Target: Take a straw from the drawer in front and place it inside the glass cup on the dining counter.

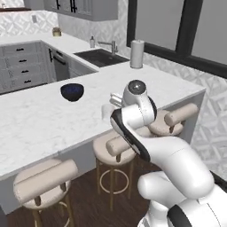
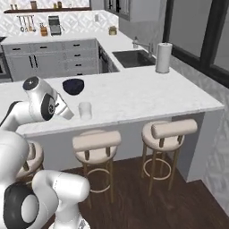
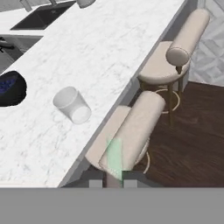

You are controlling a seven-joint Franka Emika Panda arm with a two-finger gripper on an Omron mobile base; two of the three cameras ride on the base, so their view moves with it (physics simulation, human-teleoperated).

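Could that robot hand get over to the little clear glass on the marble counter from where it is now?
Probably yes. The gripper, shut on the straw, hangs beside the dining counter, and the glass cup stands near that edge with bare marble around it.

Base views flank the arm, sharing the dining counter (image 1: 40,119); hand view looks down close.

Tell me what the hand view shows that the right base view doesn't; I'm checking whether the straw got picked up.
Hand view alone: the pale green straw rising between the gripper fingertips, which are shut on it, over a bar stool. Right base view alone: the grey drawers behind. Both: the empty glass cup upright on the dining counter, the dark blue bowl and the sink.
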